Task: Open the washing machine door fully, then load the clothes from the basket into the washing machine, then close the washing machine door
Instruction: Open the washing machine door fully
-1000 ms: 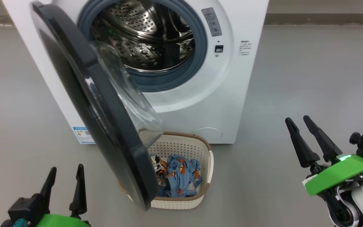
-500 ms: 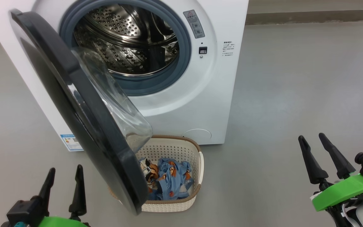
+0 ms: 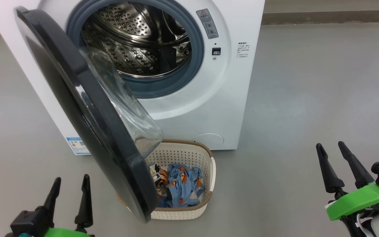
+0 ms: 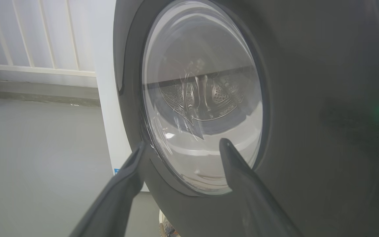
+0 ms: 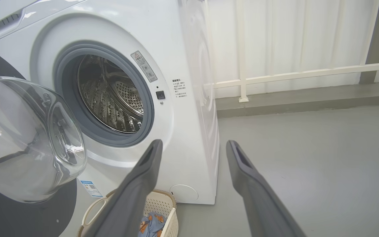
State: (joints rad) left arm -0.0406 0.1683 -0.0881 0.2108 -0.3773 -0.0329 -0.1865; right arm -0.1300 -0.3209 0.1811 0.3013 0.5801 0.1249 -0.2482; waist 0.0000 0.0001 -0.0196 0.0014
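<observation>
The white washing machine (image 3: 209, 98) stands with its steel drum (image 3: 137, 42) exposed. The washing machine door (image 3: 87, 108), black-rimmed with a clear glass bowl (image 3: 123, 105), hangs swung out over the left part of the basket (image 3: 206, 164). Blue clothes (image 3: 179, 187) with orange-brown figures lie in the basket. My left gripper (image 3: 72, 178) is open, low and left of the door's lower edge. In the left wrist view the left gripper (image 4: 183, 142) faces the door's outer face (image 4: 308, 98). My right gripper (image 3: 329, 144) is open, far right of the basket. From the right wrist, the right gripper (image 5: 194, 142) faces the machine (image 5: 183, 49), the basket (image 5: 163, 204) and the clothes (image 5: 150, 225).
Grey floor (image 3: 308, 82) spreads to the right of the machine and in front of it. Behind the machine run a low kerb (image 5: 308, 98) and a white railing (image 5: 308, 72). The door's rim covers the basket's left side.
My right gripper has drawn back, lower and further right in the head view. The head camera shifted a little sideways. Door, basket and left gripper stay as they were.
</observation>
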